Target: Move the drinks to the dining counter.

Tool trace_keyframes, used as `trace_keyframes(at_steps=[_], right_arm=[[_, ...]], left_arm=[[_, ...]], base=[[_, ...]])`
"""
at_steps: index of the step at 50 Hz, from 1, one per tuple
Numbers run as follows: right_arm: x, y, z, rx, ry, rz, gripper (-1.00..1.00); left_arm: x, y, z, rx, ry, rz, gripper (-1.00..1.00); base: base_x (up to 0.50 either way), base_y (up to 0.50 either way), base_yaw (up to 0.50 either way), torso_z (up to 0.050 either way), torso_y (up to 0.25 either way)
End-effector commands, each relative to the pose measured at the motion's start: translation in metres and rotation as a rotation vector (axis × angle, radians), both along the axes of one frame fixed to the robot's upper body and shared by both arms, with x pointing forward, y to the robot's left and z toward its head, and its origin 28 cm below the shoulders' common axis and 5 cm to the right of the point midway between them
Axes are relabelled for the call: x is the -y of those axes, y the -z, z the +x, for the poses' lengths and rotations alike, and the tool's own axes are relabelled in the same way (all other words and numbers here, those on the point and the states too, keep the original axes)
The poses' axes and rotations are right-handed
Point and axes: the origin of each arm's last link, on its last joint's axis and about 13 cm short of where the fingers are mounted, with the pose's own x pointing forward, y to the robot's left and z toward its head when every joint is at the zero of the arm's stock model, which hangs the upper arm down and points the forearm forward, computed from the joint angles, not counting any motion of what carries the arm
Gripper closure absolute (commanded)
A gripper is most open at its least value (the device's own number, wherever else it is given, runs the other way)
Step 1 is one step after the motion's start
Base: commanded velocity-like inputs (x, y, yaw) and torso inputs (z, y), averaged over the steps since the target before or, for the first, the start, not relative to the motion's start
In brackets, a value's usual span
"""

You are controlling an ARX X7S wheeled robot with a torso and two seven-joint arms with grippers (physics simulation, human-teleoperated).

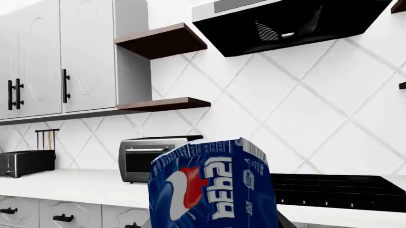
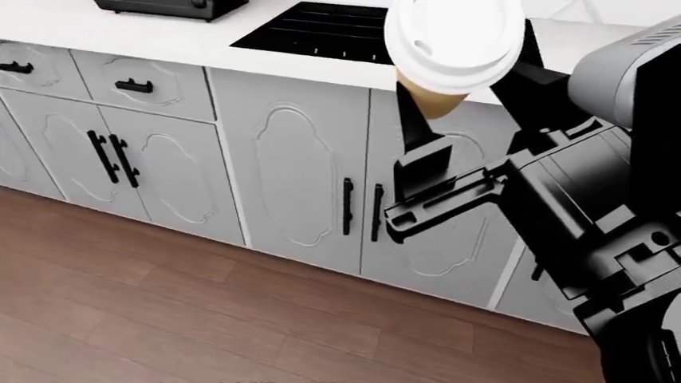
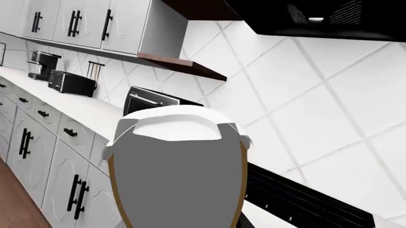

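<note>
The blue soda can point(image 1: 212, 187) with its red-white-blue logo fills the left wrist view, held off the worktop. Only a dark finger point(image 1: 284, 221) of my left gripper shows beside it, and that arm is out of the head view. The tan paper coffee cup point(image 2: 452, 56) with a white lid is held up in front of the cabinets, with my right gripper point(image 2: 465, 73) shut on it, one black finger on each side. In the right wrist view the cup point(image 3: 178, 180) hides the jaws. The dining counter is out of view.
A white kitchen worktop point(image 2: 127, 36) runs ahead with a black cooktop point(image 2: 319, 32), a toaster oven point(image 1: 149, 159) and a toaster point(image 1: 25, 163). A black range hood point(image 1: 292, 21) and brown shelves point(image 1: 161, 40) hang above. Grey cabinet doors point(image 2: 298, 175) meet the wood floor point(image 2: 159, 319).
</note>
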Motion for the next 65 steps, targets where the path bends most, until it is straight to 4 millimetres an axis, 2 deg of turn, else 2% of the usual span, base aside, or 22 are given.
trace_keyframes(at_steps=[1,65], right_arm=[[0.0000,0.0001,0.0005,0.006,-0.001,-0.010,1.00],[0.0000,0.0022,-0.0002,-0.011,-0.017,-0.030,1.00]], left_arm=[[0.0000,-0.0007,-0.0004,0.005,-0.001,-0.007,1.00],[0.0005,-0.0004,0.0002,0.002,0.004,0.000,1.00]], base=[[0.00,0.00,0.50,0.000,0.000],[0.00,0.00,0.50,0.000,0.000]])
